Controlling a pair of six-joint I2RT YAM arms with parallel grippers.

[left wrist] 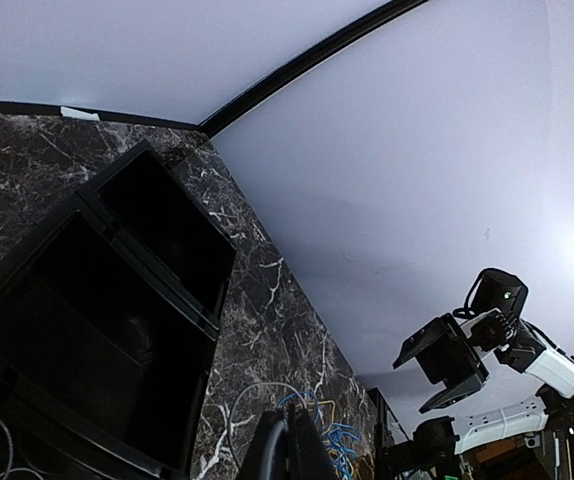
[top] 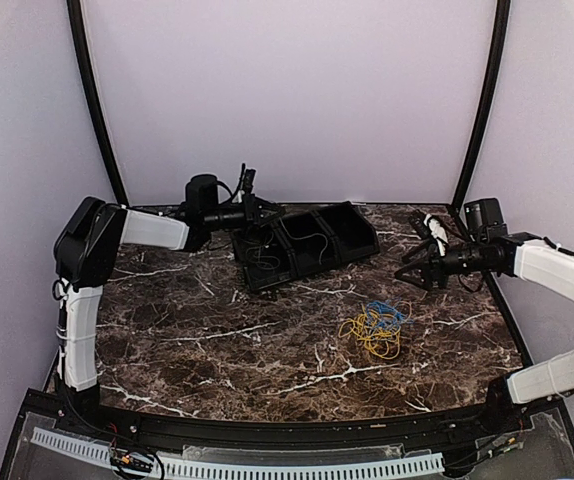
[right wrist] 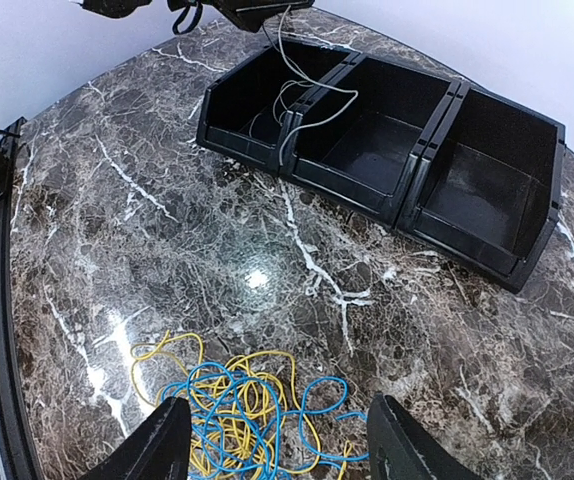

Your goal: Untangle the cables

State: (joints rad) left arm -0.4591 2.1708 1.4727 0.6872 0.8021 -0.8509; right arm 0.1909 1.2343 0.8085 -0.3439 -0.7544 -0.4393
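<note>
Left gripper [left wrist: 287, 440] pinching white wire [right wrist: 283, 130], over tray [right wrist: 412, 150] — right gripper [right wrist: 279, 422] spread, above cables [right wrist: 232, 400]

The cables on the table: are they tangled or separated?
Tangled. The cables lie in one heap on the table, yellow and blue loops crossing each other.

Pale lilac walls [top: 297, 90], dk marble tbl [top: 197, 340]

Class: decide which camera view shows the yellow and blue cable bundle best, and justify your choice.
The right wrist view is best: the cables lie close in the foreground, with separate yellow and blue loops easy to tell apart. Top external shows the whole bundle, but small. Left wrist catches only a small part at its bottom edge.
</note>
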